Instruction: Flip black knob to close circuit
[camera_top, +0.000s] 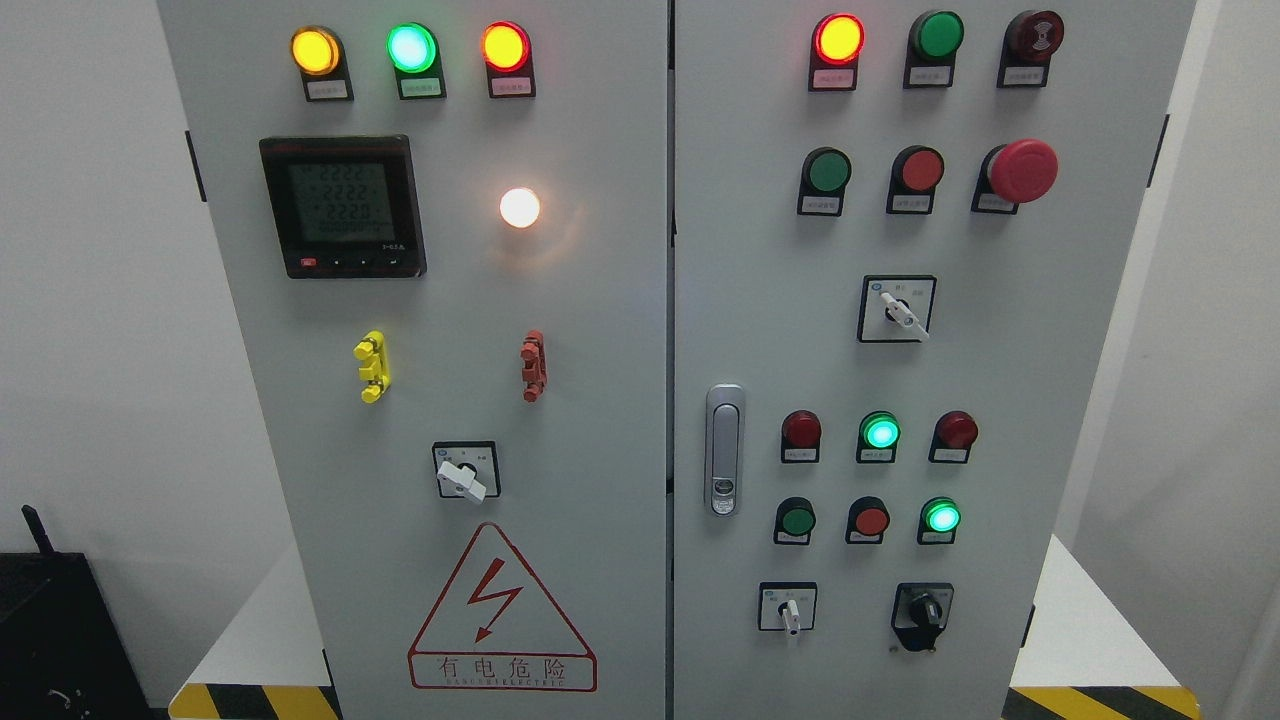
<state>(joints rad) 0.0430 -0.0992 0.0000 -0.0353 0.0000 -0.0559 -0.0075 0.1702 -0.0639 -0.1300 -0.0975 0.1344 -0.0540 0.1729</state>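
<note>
The head view faces a tall pale grey metal control cabinet (600, 400) with two doors. Neither robot hand appears, so their state cannot be told. The black rotary knob (922, 611) sits at the lower right of the right door, in a black surround, just right of a small white selector switch (789, 609). Above them are rows of round lamps; two green lamps (880, 432) glow, and a red indicator light (838, 38) is lit at the top. A large red mushroom-shaped stop button (1022, 170) stands out on the upper right. The left door carries a black digital meter (342, 206), a glowing white lamp (519, 207) and a red-outlined triangular lightning warning sign (500, 612).
</note>
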